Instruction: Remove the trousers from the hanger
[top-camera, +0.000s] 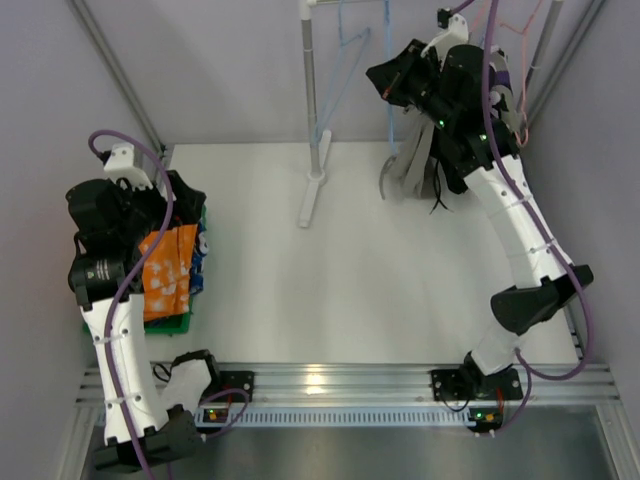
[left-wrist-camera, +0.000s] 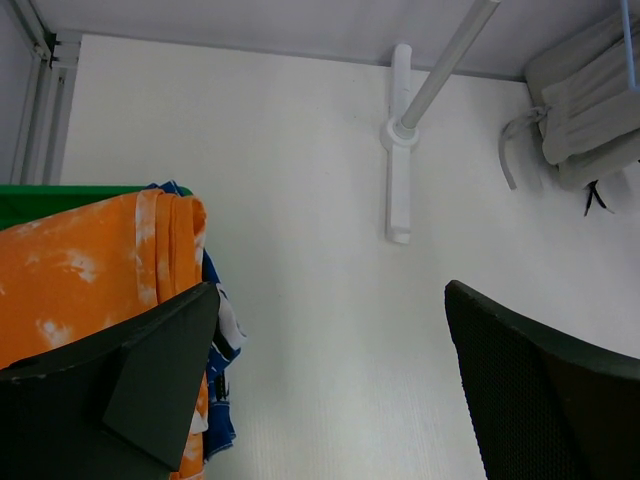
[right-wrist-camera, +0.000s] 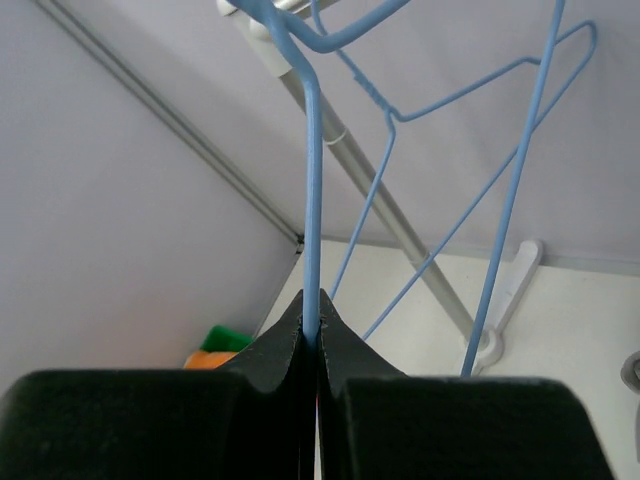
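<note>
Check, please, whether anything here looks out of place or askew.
The grey trousers sit bunched at the far right of the table, a drawstring trailing loose, apart from the orange trousers and blue ones in the green bin. The blue ones spill over the bin's rim.

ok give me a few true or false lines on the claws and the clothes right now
1. The right claw is shut on the wire of a blue hanger. True.
2. The left claw is clamped on the orange cloth. False: its jaws stand wide open and grip nothing.
3. The orange cloth lies in a green bin. True.
4. The grey trousers lie in the green bin. False: they are across the table, at the far right, below the right arm.
</note>
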